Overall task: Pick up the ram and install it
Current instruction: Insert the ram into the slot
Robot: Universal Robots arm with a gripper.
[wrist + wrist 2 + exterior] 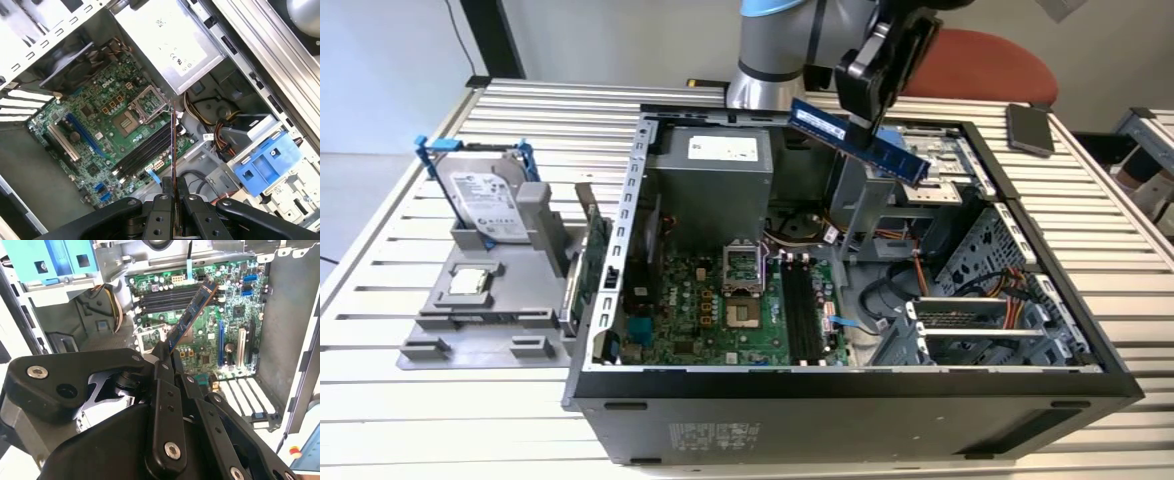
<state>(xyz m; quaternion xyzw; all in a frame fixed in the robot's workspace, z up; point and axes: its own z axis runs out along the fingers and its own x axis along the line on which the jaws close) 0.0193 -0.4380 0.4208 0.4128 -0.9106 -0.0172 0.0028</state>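
Fingers [162,212] press together on the ram [173,150], one against each flat face, so the first wrist view sees the stick edge-on as a thin line rising from between them. In the exterior view the arm [774,50] comes down from above the far side of the open computer case [854,385]. The gripper [870,122] hangs below it, pointing downward with a slight lean. The dark-blue ram [903,160] is held in the air above the case's upper rim, and a part of it shows on either side of the gripper. It is tilted, with the end toward the exterior view's right lower than the other. It hangs over the metal bay area beside the power supply [720,150]. It is well apart from the black memory slots [798,310] on the green motherboard [707,300] below. In the second wrist view the ram [192,315] juts out past the gripper [167,362], with the motherboard [210,335] behind it. On the tabletop [454,410], toward the exterior view's left, a grey holder [480,310] carries a hard drive [487,200].
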